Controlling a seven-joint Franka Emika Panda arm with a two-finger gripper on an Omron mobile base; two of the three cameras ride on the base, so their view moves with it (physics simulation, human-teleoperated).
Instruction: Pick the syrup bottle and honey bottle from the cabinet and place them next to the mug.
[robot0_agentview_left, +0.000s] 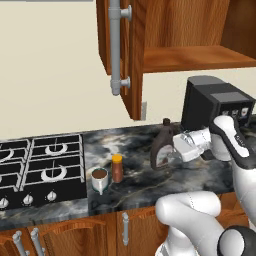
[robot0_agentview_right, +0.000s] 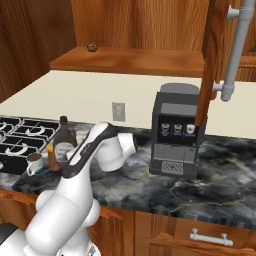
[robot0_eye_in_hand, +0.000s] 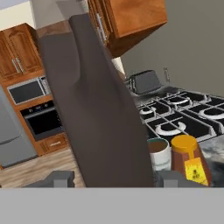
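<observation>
**Syrup bottle in the hand, over the worktop**

Your hand (robot0_agentview_left: 172, 146) is clamped on the syrup bottle (robot0_agentview_left: 162, 149), which looms dark and close in the hand view, held upright over the marbled worktop (robot0_agentview_left: 140, 185). Just beyond it you see the honey bottle (robot0_eye_in_hand: 189, 158) standing on the worktop, touching or nearly touching the mug (robot0_eye_in_hand: 158, 152). Past them lies the stove (robot0_agentview_left: 40, 167). Above, the cabinet (robot0_agentview_left: 170, 40) hangs with its door (robot0_agentview_left: 131, 55) open, and a coffee machine (robot0_agentview_right: 175, 131) sits at the wall.

glossy marble counter (robot0_agentview_left: 135, 190); polished wooden cabinet (robot0_agentview_left: 165, 30)
</observation>
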